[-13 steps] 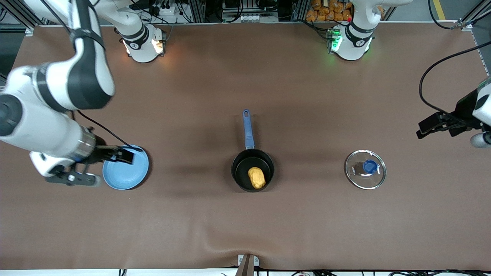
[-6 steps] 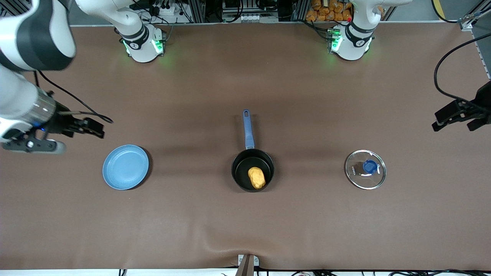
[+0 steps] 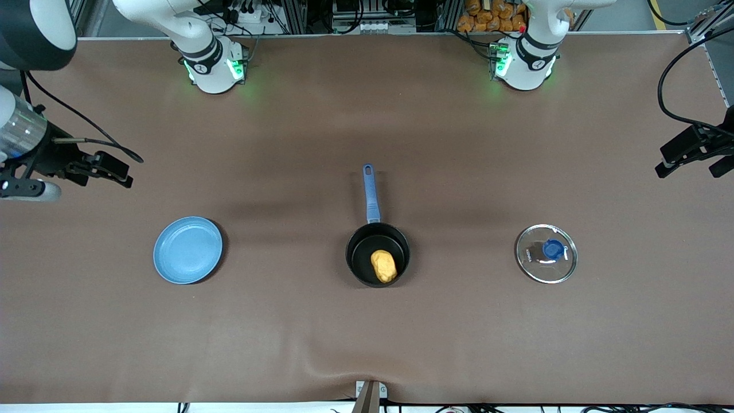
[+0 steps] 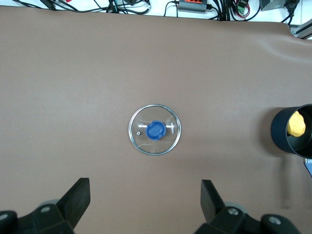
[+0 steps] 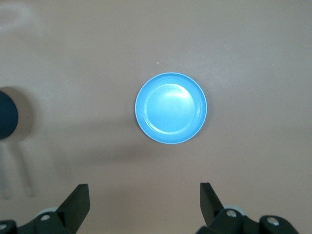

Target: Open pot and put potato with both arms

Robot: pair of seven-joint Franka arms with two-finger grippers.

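The pot (image 3: 359, 253) stands open at the middle of the table, its blue handle (image 3: 370, 192) pointing toward the robots' bases. The yellow potato (image 3: 384, 266) lies inside it. The glass lid (image 3: 546, 253) with the blue knob lies flat on the table toward the left arm's end. My left gripper (image 3: 688, 163) is open and empty, high over the table's edge at that end. In the left wrist view my left gripper (image 4: 145, 200) looks down on the lid (image 4: 155, 129), the pot (image 4: 285, 134) and the potato (image 4: 296, 123). My right gripper (image 3: 109, 172) is open and empty at the right arm's end.
A flat light-blue plate (image 3: 187, 250) lies empty toward the right arm's end. The right wrist view shows my right gripper (image 5: 144, 200), the plate (image 5: 171, 107) and a sliver of the pot (image 5: 7, 117). The brown mat has a wrinkle at the front edge (image 3: 344, 367).
My right gripper has left the plate and moved toward the bases and the table's end. My left gripper has drawn back the same way. Pot, potato, lid and plate have not moved.
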